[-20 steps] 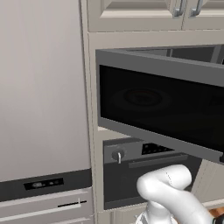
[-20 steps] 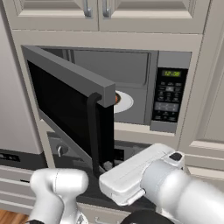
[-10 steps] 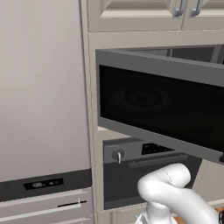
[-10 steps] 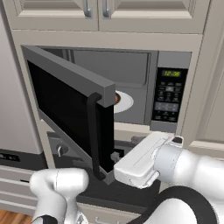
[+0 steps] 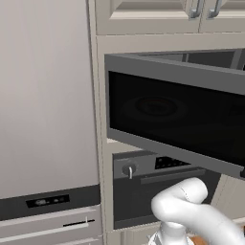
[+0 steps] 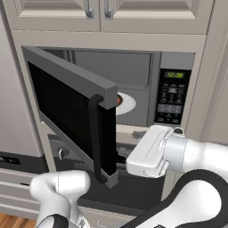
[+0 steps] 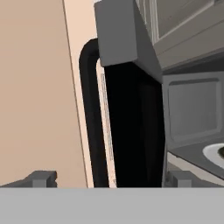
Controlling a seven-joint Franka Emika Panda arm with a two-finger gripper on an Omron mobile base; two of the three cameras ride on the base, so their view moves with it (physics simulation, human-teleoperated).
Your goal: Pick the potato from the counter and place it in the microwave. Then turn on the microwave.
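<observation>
- The dark grey built-in microwave (image 6: 133,89) stood with its wide black glass door (image 6: 67,111) swung open.
- A small brown lump, likely the potato (image 6: 118,100), sat on the white plate (image 6: 127,103) inside the microwave.
- Left to do: shut the door and turn it on.
- The fingers (image 7: 109,179) were spread wide apart, holding nothing, just beside the door's black handle (image 7: 92,122).

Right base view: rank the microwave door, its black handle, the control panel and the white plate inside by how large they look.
1. Microwave door, largest, though it swings toward the camera, which inflates it.
2. Black handle.
3. Control panel, close to the handle in apparent size; the order is unsure.
4. White plate, smallest, partly hidden by the door.
</observation>
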